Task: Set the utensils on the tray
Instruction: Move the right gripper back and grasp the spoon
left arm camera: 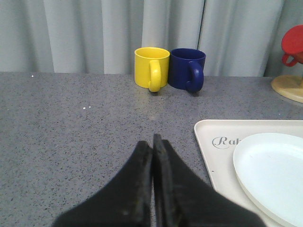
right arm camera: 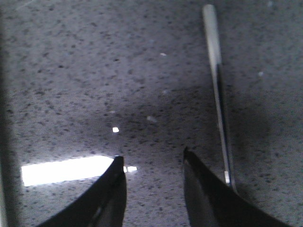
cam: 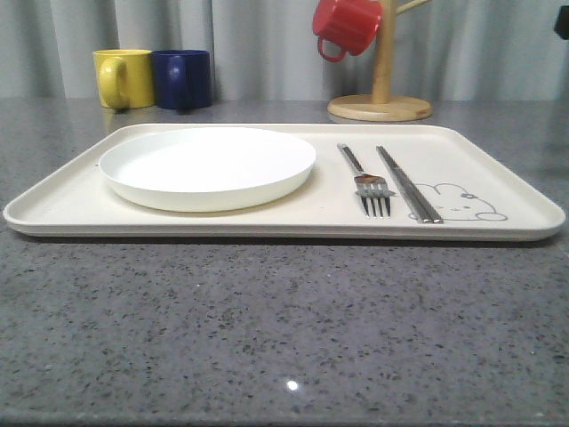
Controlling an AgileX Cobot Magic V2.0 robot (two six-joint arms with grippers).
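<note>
The cream tray (cam: pixel 507 182) lies across the grey counter with a white plate (cam: pixel 207 165) on its left half. A silver fork (cam: pixel 373 191) and a pair of chopsticks (cam: pixel 407 182) rest side by side on the tray's right half, by the rabbit drawing. My left gripper (left arm camera: pixel 153 139) is shut with nothing in it and hovers over the counter beside the tray (left arm camera: pixel 213 130) corner. My right gripper (right arm camera: pixel 152 155) is open, low over bare counter. A slim silver utensil handle (right arm camera: pixel 218 85) lies just outside one of its fingers; the utensil's head is hidden.
A yellow mug (cam: pixel 124 78) and a dark blue mug (cam: pixel 182 78) stand at the back left. A wooden mug tree (cam: pixel 380 105) holding a red mug (cam: pixel 347 25) stands behind the tray. A grey curtain closes off the back.
</note>
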